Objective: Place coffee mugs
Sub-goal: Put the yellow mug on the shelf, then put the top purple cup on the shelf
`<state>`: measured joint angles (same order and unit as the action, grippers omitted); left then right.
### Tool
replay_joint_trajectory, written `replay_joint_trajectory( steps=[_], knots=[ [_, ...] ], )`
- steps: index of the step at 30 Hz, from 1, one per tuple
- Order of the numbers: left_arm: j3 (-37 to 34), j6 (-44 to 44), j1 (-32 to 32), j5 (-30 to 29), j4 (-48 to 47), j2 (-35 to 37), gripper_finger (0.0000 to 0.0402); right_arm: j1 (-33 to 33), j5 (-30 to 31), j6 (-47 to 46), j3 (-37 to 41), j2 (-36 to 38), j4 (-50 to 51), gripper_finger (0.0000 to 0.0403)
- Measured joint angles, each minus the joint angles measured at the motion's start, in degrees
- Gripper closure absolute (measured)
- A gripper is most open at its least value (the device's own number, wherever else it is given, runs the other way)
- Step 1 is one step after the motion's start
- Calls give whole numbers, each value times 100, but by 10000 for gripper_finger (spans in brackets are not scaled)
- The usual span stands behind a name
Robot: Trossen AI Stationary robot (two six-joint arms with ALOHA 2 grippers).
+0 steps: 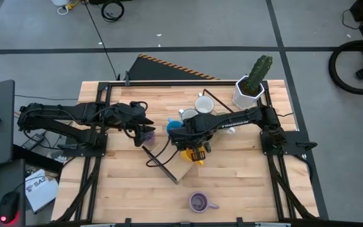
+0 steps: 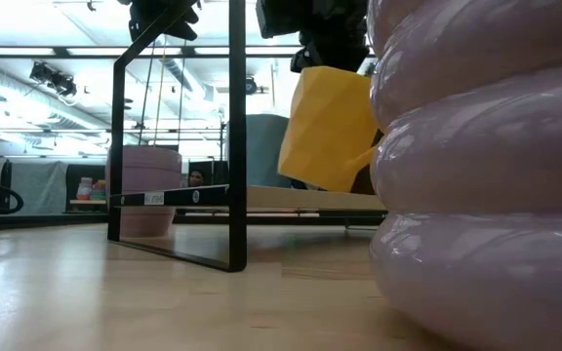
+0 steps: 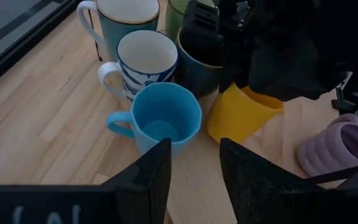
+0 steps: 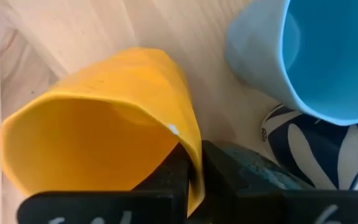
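My right gripper [image 4: 194, 165] is shut on a yellow-orange mug [image 1: 193, 153] near the table's middle; the low view shows that mug [image 2: 328, 127] tilted and off the wood. Behind it stand a blue mug [image 3: 166, 118], a white mug with a blue pattern [image 3: 145, 59], a teal mug [image 3: 126, 18] and a dark mug [image 3: 197, 62], all upright on their bases. A ribbed lavender mug [image 3: 340, 146] lies beside my left gripper [image 3: 194, 165], which is open and hovers just left of the cluster. Another lavender mug [image 1: 198, 202] stands near the near edge. My right gripper pinches the yellow-orange mug's rim [image 4: 191, 155], with one finger inside the cup and one outside its wall. The fingers come from above. The mug is tilted, its mouth turned sideways, and seems lifted clear of the table.
A black wire frame [image 1: 162, 161] stands on the table beside the held mug. A white mug [image 1: 203, 104] and a white pot with a cactus [image 1: 251, 85] sit toward the far right corner. Bare wood lies on the near left [image 1: 125, 189] and near right [image 1: 251, 189].
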<state>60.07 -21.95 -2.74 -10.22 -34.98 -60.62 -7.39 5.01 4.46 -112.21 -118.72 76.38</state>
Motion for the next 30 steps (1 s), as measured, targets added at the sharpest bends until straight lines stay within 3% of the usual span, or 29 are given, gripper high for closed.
replay_joint_trajectory(
  steps=[14,23,30],
  knots=[
    [0,1,1,0,-51,0,260,232,298,-38,-337,-22,-93,294],
    [-2,1,0,118,-487,-16,260,-79,280,-15,-948,272,475,284],
    [-7,-323,0,246,-721,-373,260,-915,1407,-841,-269,1013,419,285]
  ],
)
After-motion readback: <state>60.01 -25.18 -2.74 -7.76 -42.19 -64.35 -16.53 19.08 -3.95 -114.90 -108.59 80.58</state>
